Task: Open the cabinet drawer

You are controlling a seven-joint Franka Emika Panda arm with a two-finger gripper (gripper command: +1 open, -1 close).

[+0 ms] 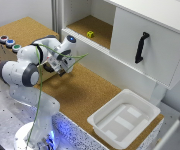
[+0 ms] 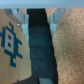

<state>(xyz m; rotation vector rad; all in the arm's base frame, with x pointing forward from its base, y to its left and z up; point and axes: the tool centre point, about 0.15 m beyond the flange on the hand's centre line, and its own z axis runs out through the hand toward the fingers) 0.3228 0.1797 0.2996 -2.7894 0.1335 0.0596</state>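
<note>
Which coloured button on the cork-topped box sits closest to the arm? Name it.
The green button. It is the last of the row, nearest the arm's white links; the blue button is in the middle and the red button sits farthest away.

White arm [image 1: 25, 70], cork-brown surface [image 1: 82, 92], white tub [image 1: 124, 118], white door [image 1: 147, 45] with black handle [image 1: 141, 47], yellow cube [image 1: 90, 34].

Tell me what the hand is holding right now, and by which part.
Cannot be told. In the exterior view the hand sits low beside the cork-topped box, its fingertips hidden by the arm; the blurred wrist view shows no clear grip.
</note>
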